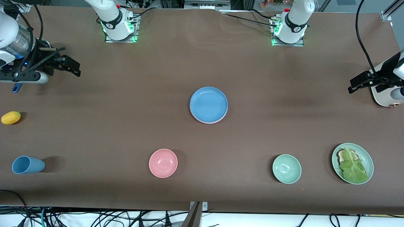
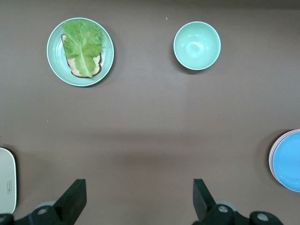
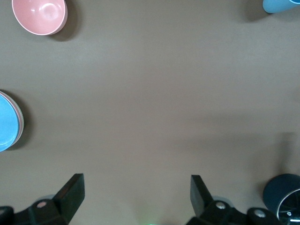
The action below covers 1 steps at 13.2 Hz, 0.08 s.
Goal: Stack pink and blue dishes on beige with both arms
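Observation:
The light blue plate [image 1: 208, 104] lies on top of a stack at the table's middle. The pink plate's rim [image 1: 206, 122] peeks out beneath it. The stack also shows at the edge of the left wrist view as the blue plate [image 2: 288, 159] and of the right wrist view as the blue plate [image 3: 7, 123]. The beige plate is hidden; whatever lies under the pink rim does not show. My left gripper [image 1: 352, 86] [image 2: 140, 192] hangs open and empty over the left arm's end of the table. My right gripper [image 1: 75, 68] [image 3: 138, 187] hangs open and empty over the right arm's end.
Near the front edge stand a pink bowl [image 1: 163, 163], a green bowl [image 1: 286, 168], a pale green plate [image 1: 370, 159] with lettuce, and a blue cup [image 1: 27, 164] on its side. A yellow fruit [image 1: 11, 117] lies near the right arm's end.

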### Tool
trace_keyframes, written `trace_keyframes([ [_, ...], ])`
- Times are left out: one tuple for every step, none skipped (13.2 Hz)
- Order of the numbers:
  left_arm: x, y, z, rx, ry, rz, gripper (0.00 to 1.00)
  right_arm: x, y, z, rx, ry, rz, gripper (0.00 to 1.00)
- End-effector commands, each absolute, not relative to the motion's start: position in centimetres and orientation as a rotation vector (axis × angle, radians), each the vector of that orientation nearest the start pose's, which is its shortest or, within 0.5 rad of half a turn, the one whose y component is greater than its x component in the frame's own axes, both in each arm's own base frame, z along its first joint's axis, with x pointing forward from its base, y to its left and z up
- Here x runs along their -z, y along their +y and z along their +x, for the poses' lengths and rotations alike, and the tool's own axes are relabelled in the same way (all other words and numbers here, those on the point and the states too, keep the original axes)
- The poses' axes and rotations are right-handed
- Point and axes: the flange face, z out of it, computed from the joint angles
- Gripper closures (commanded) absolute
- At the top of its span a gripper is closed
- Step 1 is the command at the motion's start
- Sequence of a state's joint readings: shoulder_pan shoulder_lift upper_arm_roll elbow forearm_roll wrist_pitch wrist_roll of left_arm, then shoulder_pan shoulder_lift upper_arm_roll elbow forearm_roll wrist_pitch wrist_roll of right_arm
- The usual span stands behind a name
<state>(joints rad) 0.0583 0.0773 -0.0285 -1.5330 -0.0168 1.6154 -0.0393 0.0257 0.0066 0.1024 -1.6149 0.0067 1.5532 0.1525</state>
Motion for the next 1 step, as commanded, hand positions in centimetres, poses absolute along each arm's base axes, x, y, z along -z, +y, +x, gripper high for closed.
trace_keyframes([
  [-60.62, 1.52, 58.50, 0.008, -0.085, -3.184, 0.00, -60.32, 7.09, 54.90, -0.119, 0.017, -3.154, 0.00],
])
